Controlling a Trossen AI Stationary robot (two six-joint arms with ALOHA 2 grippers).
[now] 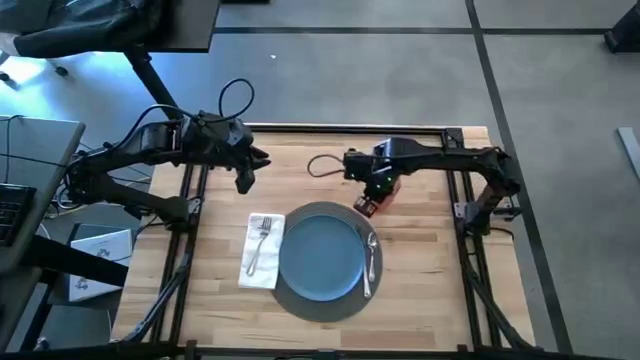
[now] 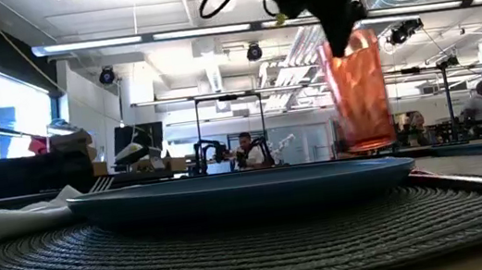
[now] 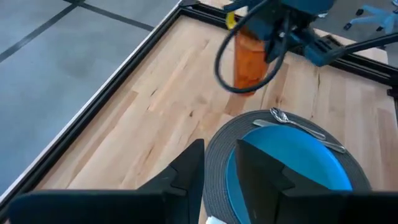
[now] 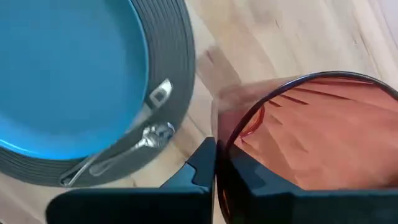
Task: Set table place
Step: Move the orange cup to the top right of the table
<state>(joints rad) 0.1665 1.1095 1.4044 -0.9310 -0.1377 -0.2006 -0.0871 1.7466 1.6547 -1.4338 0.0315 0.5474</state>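
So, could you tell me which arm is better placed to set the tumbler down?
The right: its pincer already holds the orange tumbler beside the placemat. The left pincer hangs empty off the far side.

Bare worktop (image 1: 300,175) lies open behind the placemat (image 1: 322,300); the right pincer (image 1: 368,203) with the tumbler (image 1: 380,192) blocks its right rear corner.

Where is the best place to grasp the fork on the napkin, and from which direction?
Likely its thin handle, from straight above. The fork lies flat on the white napkin, left of the blue plate, tines toward the table's far edge. The left gripper, open, is nearest.
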